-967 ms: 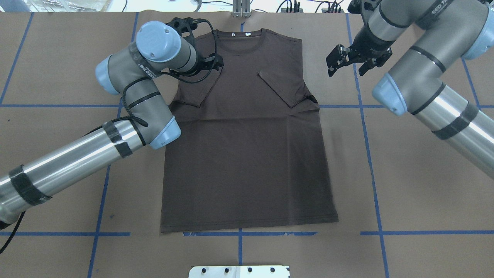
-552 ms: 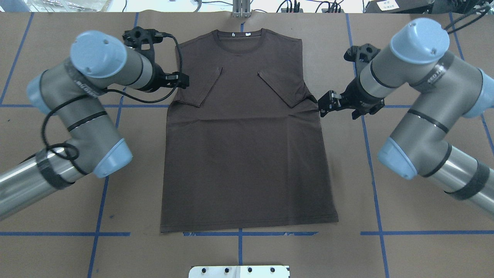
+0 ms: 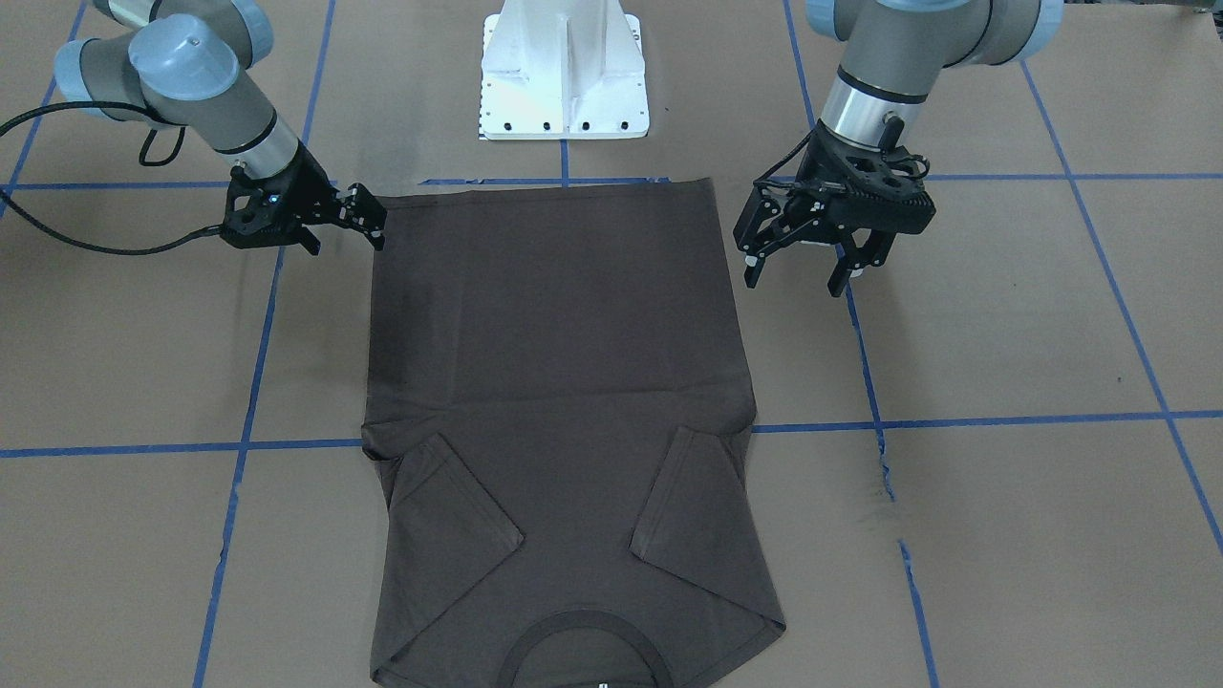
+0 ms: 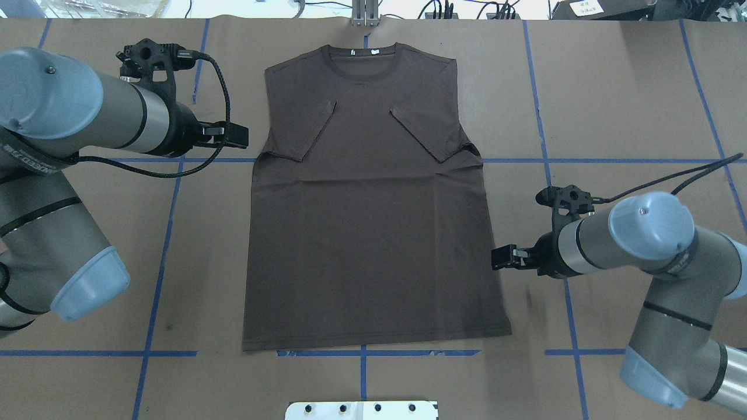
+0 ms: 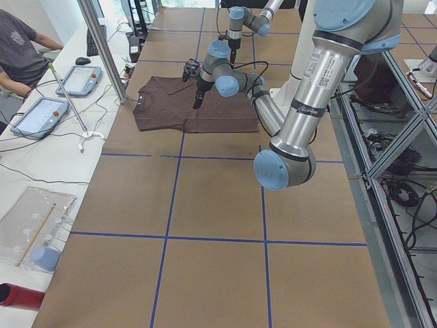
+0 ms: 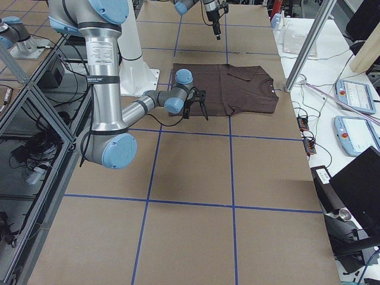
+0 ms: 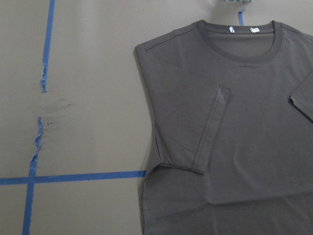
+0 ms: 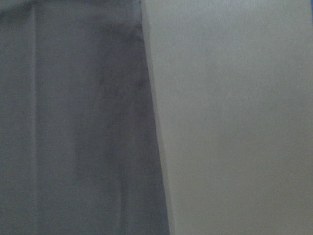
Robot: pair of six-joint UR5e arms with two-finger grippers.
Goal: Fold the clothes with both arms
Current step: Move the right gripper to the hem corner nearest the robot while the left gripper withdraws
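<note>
Right now the dark T-shirt (image 4: 373,233) lies flat on the table (image 4: 613,87), collar at the far edge from the robot and hem toward its base, with both short sleeves folded in over the chest. The right hand (image 4: 503,258) sits low just beside the shirt's right side edge, down toward the hem. Its fingers are spread and hold nothing, and I can't tell whether it touches the cloth. The left hand (image 3: 795,280) hangs above the table off the shirt's left side, fingers wide apart and empty, with bare table between it and the cloth. Brown paper covers the table, squared off with blue tape (image 4: 583,160). A white pedestal base (image 3: 564,76) stands near the hem. Beyond the collar runs a white bench (image 5: 27,171) with tablets (image 5: 76,79).
</note>
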